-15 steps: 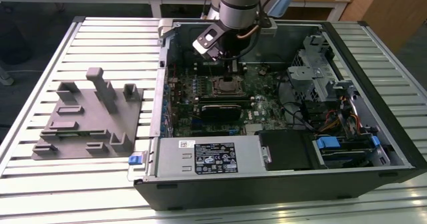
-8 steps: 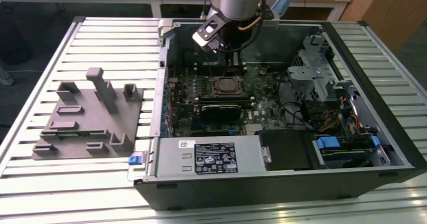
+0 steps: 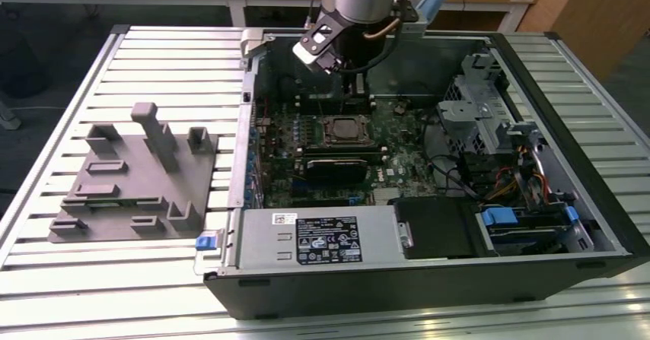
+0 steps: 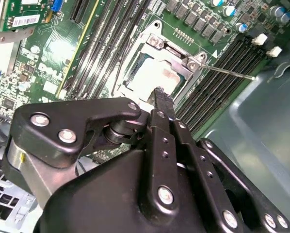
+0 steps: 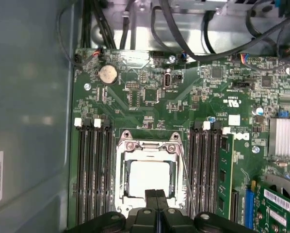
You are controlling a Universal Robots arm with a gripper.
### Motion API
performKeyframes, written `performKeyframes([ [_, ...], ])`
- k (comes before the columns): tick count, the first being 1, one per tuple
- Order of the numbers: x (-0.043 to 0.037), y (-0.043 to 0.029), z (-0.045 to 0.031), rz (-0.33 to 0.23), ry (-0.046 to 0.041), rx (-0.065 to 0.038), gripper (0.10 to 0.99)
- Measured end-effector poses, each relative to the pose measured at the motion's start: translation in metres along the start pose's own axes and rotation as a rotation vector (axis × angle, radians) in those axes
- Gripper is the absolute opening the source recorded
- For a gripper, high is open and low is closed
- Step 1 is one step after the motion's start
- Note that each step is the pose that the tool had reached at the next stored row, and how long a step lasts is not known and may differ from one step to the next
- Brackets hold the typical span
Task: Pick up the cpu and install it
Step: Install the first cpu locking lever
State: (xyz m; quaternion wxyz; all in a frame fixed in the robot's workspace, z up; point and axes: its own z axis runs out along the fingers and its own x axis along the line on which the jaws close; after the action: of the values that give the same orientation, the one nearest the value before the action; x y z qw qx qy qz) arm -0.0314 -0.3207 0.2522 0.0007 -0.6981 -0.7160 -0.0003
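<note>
While the cpu (image 5: 147, 177) sits in its socket (image 5: 121, 145), gripper (image 5: 157, 193) pinched closed over it, memory slots (image 5: 92, 170) either side.

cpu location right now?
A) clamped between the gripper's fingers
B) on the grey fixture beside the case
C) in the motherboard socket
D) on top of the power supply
C: in the first wrist view the cpu lies inside the socket frame on the motherboard. The gripper is shut above its edge, with nothing between the fingers.
</note>
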Motion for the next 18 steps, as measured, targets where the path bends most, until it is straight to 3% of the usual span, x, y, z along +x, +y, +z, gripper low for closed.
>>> performKeyframes([
  [10,-0.0001,0.0000,0.0003,-0.183,-0.0003,0.000,0.106],
  [18,0.0000,-0.0002,0.0005,-0.282,-0.0004,0.000,0.106],
])
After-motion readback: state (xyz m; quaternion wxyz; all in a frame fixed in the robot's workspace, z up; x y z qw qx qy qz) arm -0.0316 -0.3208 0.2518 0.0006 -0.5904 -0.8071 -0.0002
